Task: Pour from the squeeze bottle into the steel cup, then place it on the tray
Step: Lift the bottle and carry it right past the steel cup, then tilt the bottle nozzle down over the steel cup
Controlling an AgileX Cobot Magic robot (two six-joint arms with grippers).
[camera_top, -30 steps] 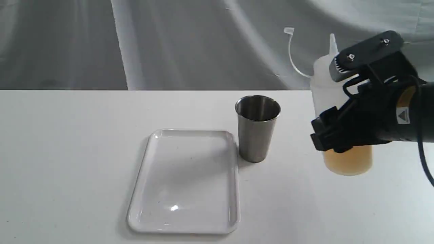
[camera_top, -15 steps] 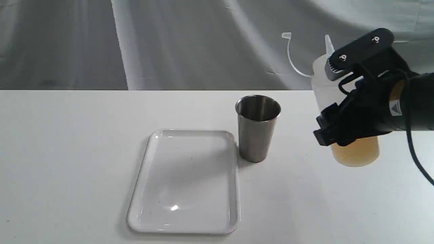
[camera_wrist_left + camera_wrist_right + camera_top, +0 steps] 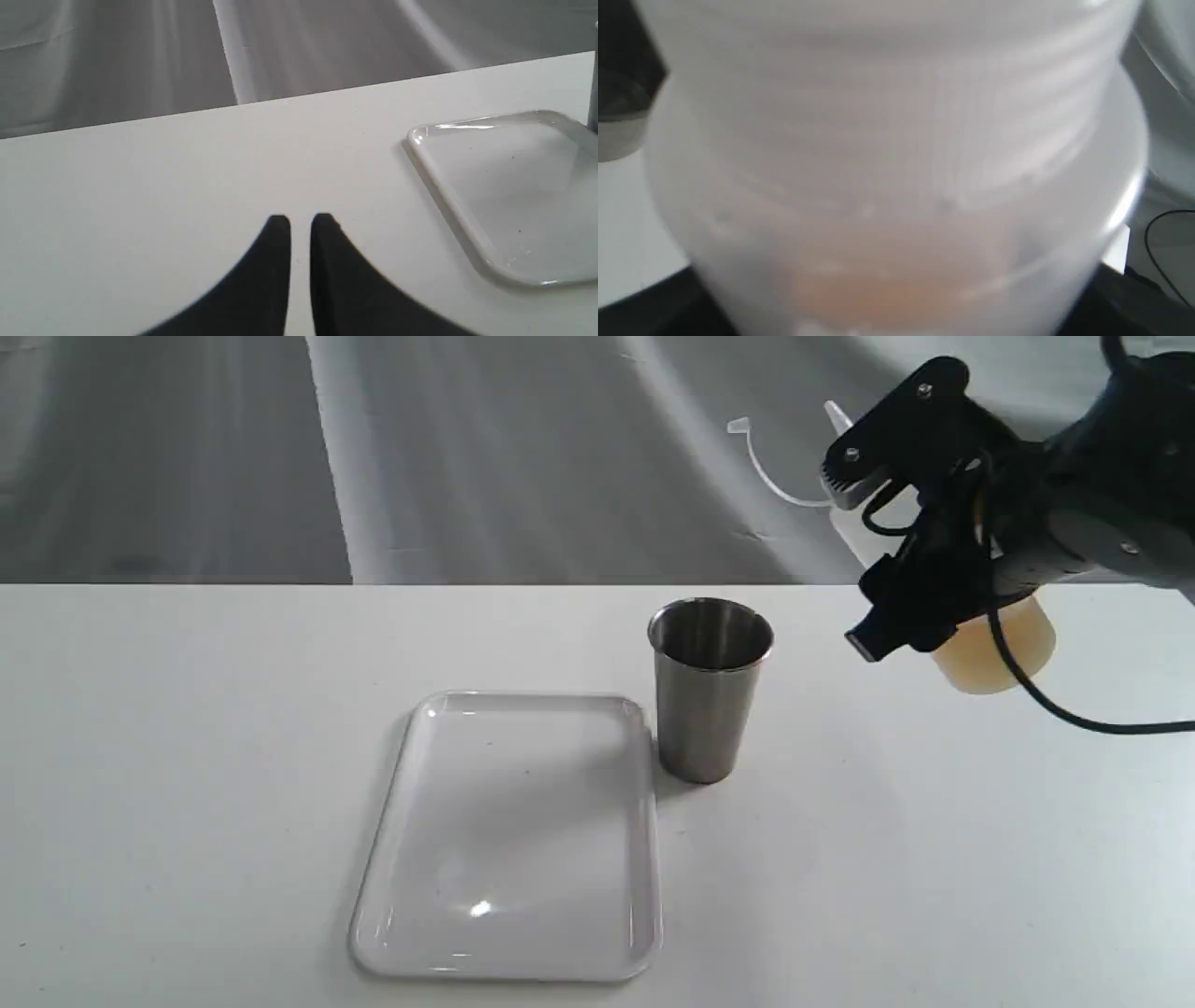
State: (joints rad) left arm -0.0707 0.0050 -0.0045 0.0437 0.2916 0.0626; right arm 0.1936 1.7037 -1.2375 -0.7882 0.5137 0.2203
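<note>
My right gripper (image 3: 892,560) is shut on the squeeze bottle (image 3: 994,649), holding it in the air to the right of and above the steel cup (image 3: 709,691). The bottle leans with its cone nozzle up and to the left; amber liquid sits in its base and its cap strap trails left. Up close, the bottle (image 3: 896,163) fills the right wrist view. The cup stands upright by the far right corner of the white tray (image 3: 509,831), whose rim (image 3: 448,196) also shows in the left wrist view. My left gripper (image 3: 300,221) hovers low over bare table, fingers nearly together, holding nothing.
A white table (image 3: 187,756) carries the cup and tray. Grey cloth (image 3: 467,457) hangs behind the table's far edge. A black cable (image 3: 1074,719) loops down from the right arm.
My right gripper has carried the bottle through the air, back and slightly left, and has tilted its nozzle toward the cup. Cup and tray have not moved.
</note>
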